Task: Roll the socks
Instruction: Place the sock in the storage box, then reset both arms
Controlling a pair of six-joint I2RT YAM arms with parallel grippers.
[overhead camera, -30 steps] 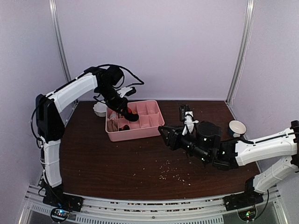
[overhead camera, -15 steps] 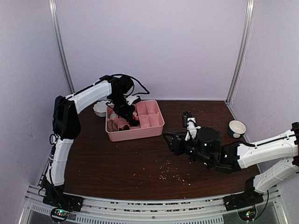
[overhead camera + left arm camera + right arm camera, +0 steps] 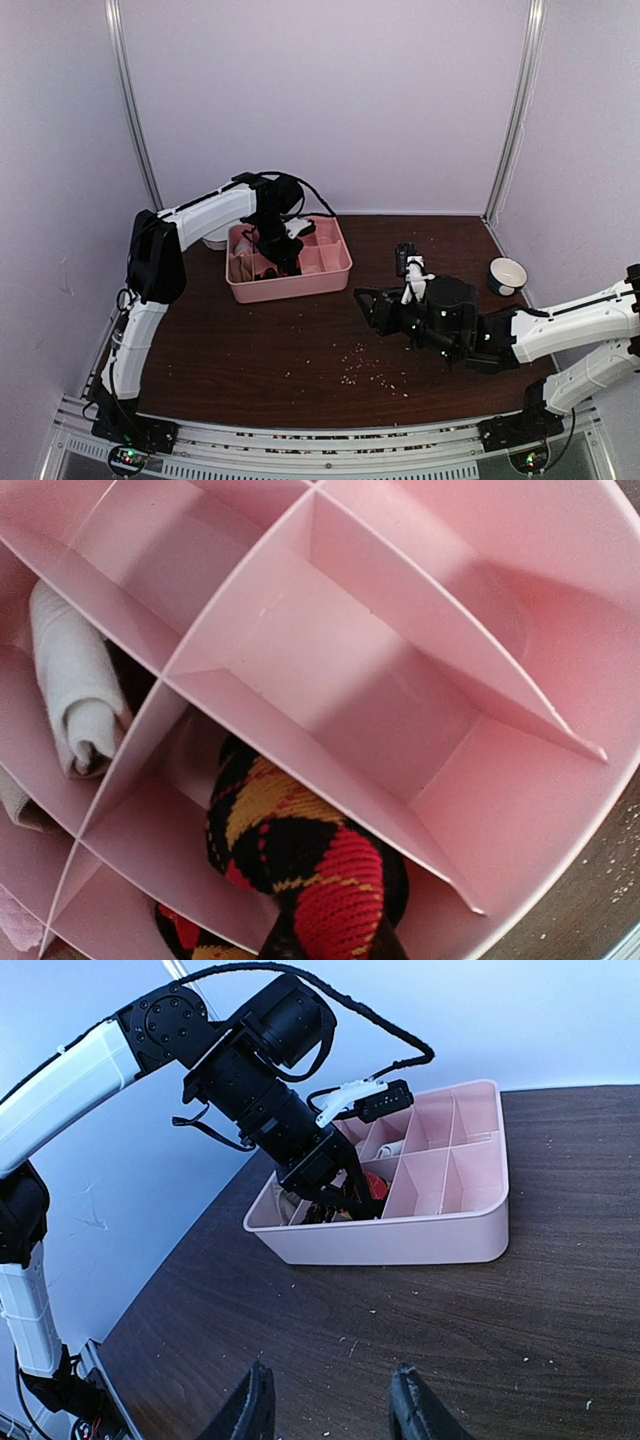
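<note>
Inside the pink tray (image 3: 400, 660), the left jaws seem closed on a black argyle sock (image 3: 300, 860) lying in one compartment; the left wrist view shows this, and a rolled cream sock (image 3: 75, 680) in the next compartment. Above the bench (image 3: 420, 1300) the right jaws hang spread and empty, well apart from the tray. Since a second ago the left arm (image 3: 205, 208) has swung rightward.

Left arm (image 3: 205, 208) and right arm (image 3: 565, 322) — 2 white-shelled limbs, black joints, looping black cables (image 3: 395, 1032).
</note>
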